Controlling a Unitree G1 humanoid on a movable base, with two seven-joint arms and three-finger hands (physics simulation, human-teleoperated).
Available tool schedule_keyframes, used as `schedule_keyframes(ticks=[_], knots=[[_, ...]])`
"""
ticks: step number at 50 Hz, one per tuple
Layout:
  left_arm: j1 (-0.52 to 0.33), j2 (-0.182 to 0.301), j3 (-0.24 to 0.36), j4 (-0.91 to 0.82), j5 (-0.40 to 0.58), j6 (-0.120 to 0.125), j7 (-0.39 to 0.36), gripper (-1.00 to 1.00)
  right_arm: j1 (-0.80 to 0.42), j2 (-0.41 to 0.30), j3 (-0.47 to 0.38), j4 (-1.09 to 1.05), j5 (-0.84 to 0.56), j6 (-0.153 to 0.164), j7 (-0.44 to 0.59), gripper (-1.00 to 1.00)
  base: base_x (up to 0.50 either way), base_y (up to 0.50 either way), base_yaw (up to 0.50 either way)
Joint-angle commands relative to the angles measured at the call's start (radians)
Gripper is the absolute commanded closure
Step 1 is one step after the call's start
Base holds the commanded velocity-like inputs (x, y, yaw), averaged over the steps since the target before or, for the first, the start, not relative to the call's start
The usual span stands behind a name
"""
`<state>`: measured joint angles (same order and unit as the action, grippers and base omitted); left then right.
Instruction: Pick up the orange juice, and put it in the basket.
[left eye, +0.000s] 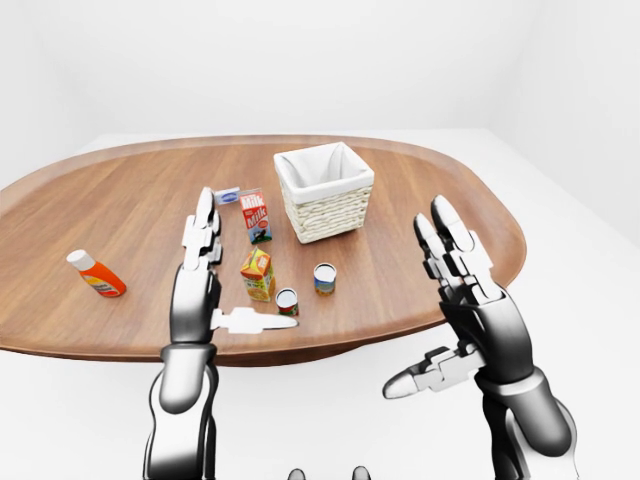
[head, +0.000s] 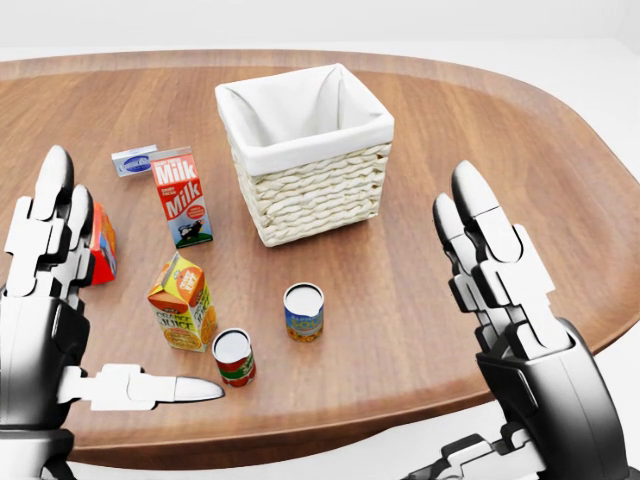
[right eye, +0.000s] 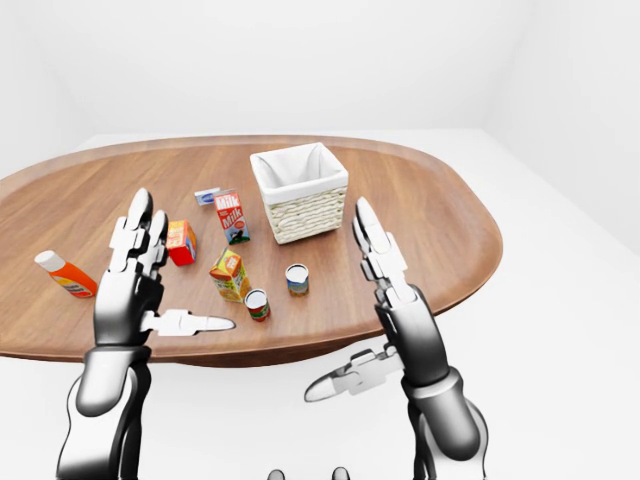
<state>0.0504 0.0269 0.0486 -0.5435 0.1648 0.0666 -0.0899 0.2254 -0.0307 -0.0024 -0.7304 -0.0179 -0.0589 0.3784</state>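
Orange-topped juice carton (head: 181, 302) stands upright on the wooden table (head: 480, 120), its long axis vertical, toward the lower left of the head view. It sits below the milk carton (head: 181, 197) and just left of a red-labelled can (head: 234, 357); a second can (head: 303, 312) stands a little to the right. The wicker basket (head: 310, 190), lined in white, lies up and to the right of the juice, with the milk carton between them on the left side.

Left hand (head: 45, 300) is spread open, fingers (head: 50, 215) pointing up and thumb reaching rightward toward the red-labelled can; it holds nothing. Right hand (head: 510, 310) is likewise open and empty, well apart from the juice on the right of the view.

Key relation: the juice lies just to the right of the left hand and near its thumb, whereas the right hand is much farther off, beyond both cans. The left hand is therefore judged the nearer for a side grasp across the upright carton, though neither touches it yet. A red box (head: 102, 243) is partly hidden behind the left fingers; a small blue packet (head: 134, 160) lies farther back and, in the eye views, an orange bottle (left eye: 96, 274) lies farther left.
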Motion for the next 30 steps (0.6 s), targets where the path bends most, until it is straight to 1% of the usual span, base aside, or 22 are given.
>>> schedule_keyframes(ticks=[1,6,9,13,14,16,21,24,30], knots=[[-0.007,0.009,0.048,-0.064,-0.01,0.021,-0.008,-1.0,-0.045,-0.001,-0.025,-0.09,0.031,0.1,-0.011,-1.0,0.0,0.0,0.0],[-0.005,0.007,0.046,-0.061,-0.003,0.021,-0.007,-1.0,-0.045,0.002,-0.022,-0.085,0.026,0.093,-0.01,-1.0,0.0,0.0,0.0],[-0.002,0.005,0.046,-0.062,-0.002,0.021,-0.006,-1.0,-0.054,0.002,-0.025,-0.103,0.031,0.115,-0.011,-1.0,0.0,0.0,0.0],[-0.002,0.005,0.044,-0.059,0.001,0.019,-0.005,-1.0,-0.064,0.003,-0.015,-0.113,0.024,0.135,-0.018,-1.0,0.0,0.0,0.0],[-0.003,0.006,0.046,-0.059,-0.001,0.019,-0.006,-1.0,-0.065,0.003,-0.012,-0.117,0.022,0.14,-0.019,-1.0,0.0,0.0,0.0],[-0.003,0.006,0.046,-0.057,-0.001,0.018,-0.006,-1.0,-0.064,0.003,-0.008,-0.118,0.019,0.138,-0.021,-1.0,0.0,0.0,0.0],[-0.005,0.007,0.047,-0.043,-0.001,0.007,-0.005,-1.0,-0.066,0.001,-0.007,-0.122,0.027,0.14,-0.021,-1.0,0.36,-0.08,0.0],[-0.005,0.006,0.045,-0.043,0.0,0.008,-0.005,-1.0,-0.069,0.001,-0.009,-0.13,0.031,0.146,-0.022,-1.0,0.42,-0.11,0.0],[-0.005,0.007,0.046,-0.048,0.0,0.012,-0.005,-1.0,-0.072,0.0,-0.006,-0.131,0.031,0.146,-0.023,-1.0,0.49,-0.15,0.0]])
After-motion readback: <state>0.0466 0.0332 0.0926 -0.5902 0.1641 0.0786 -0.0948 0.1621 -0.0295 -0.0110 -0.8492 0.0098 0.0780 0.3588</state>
